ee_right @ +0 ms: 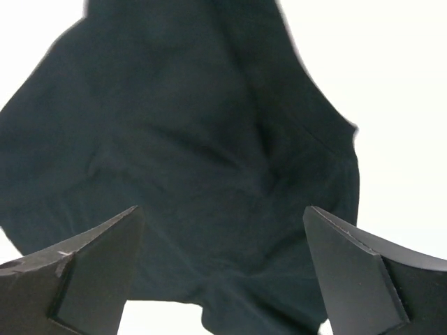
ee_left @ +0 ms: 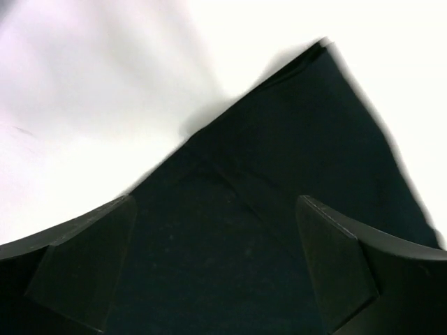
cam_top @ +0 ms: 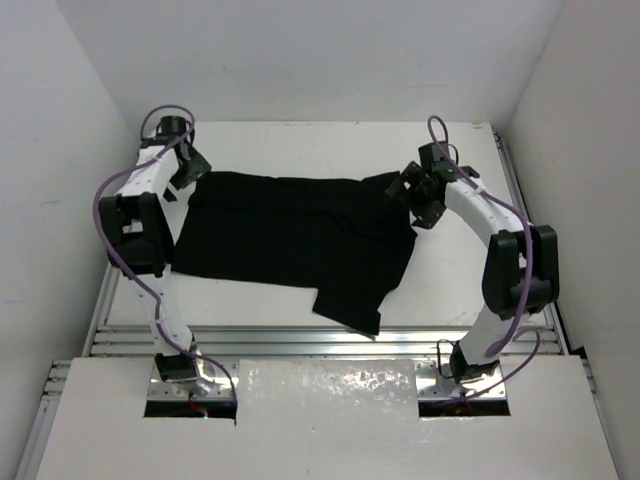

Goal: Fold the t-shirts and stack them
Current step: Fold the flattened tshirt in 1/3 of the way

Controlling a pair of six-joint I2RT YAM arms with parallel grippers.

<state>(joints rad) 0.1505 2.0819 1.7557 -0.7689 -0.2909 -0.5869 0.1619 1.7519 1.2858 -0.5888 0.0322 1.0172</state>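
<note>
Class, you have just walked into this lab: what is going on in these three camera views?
A plain black soft-cloth short-sleeved t-shirt lies spread on the white table. The robot's left end effector is over the shirt's far left corner, and the right end effector is over its bunched right end. Both are open and grip nothing. The shirt is mostly flat, with one flap trailing toward the near edge. No tidy fold or stack shows yet.
</note>
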